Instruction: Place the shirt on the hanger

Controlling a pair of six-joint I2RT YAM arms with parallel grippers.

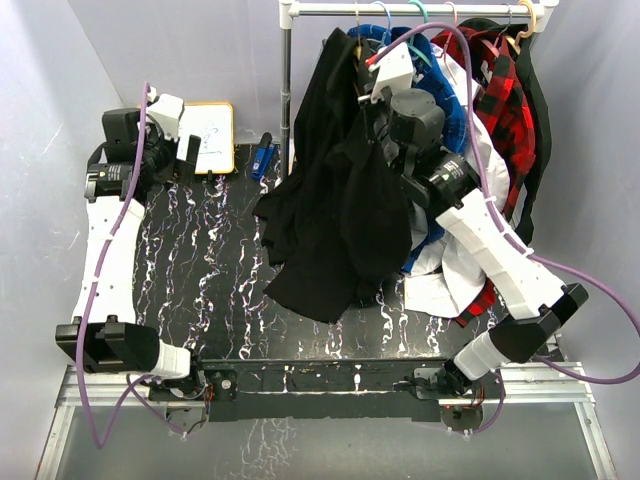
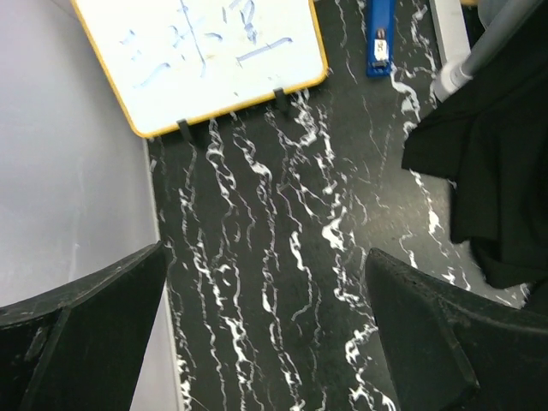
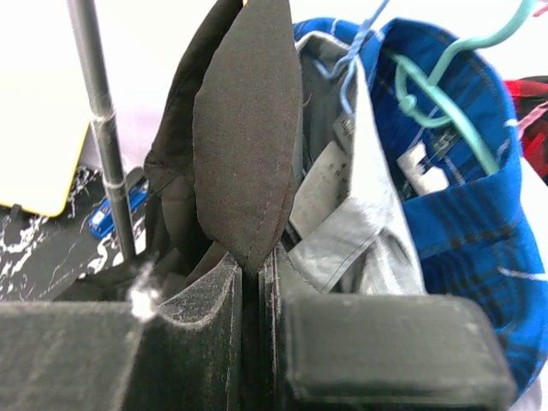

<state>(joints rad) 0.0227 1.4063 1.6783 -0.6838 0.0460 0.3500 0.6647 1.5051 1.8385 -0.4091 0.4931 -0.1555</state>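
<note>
Right pincer (image 3: 257, 265) is pinching a thin fold of the black shirt (image 1: 335, 200), holding it up by the rail (image 1: 420, 9) with the hem trailing on the table (image 1: 200, 260). Left pincer (image 2: 265, 253) is spread and holding nothing, well apart by the whiteboard (image 1: 212, 137).

Risks:
- Small bite of cloth, so the fold may slip out and the shirt drop.
- Crowded rail, so the shirt may snag a neighbouring garment.

The yellow hanger (image 1: 356, 15) is mostly hidden, only its hook showing.

Count: one black shirt, roughly five hooks, one whiteboard, one blue tool (image 1: 262, 158).
</note>
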